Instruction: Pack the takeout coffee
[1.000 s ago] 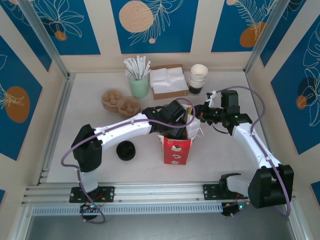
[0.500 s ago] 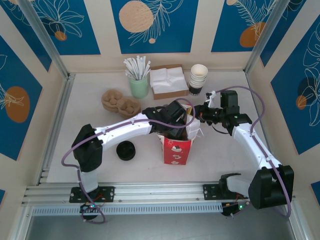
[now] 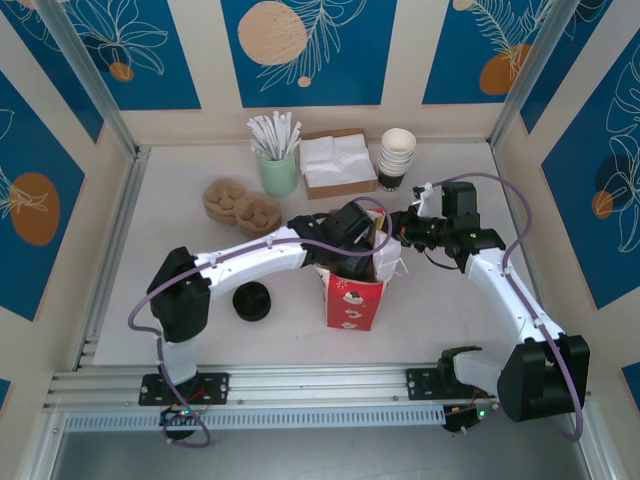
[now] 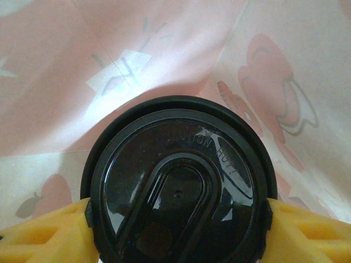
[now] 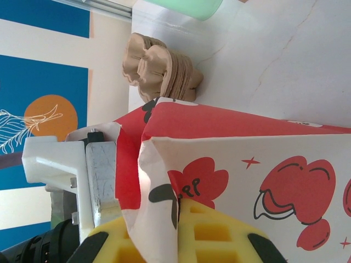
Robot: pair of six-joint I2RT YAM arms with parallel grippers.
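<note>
Bag (image 4: 164,49) walls just beside takeout coffee (image 4: 178,186) lid

- The paper bag (image 3: 352,300) stands mid-desk (image 3: 170,210), with the takeout coffee (image 4: 178,186) inside it.
- A loose lid (image 3: 252,301) lies left of the bag.
- Behind, left to right: pulp trays (image 3: 242,205), straw cup (image 3: 278,172), napkin box (image 3: 337,165), stacked cups (image 3: 397,158).

Colour rundown: the tall red-and-white paper bag (image 3: 352,300) has red faces and white ones, the white printed with blobby red cartoon shapes outlined in black, plus tiny red stars. The round plastic lid (image 4: 178,186) on the takeout coffee (image 4: 137,142) is glossy black. The fingers (image 4: 46,236) of the left pincer (image 4: 178,233) are bright yellow. The wall panels (image 3: 300,50) are deep blue with orange circles and white leaf linework. The straw cup (image 3: 279,176) is mint green.
</note>
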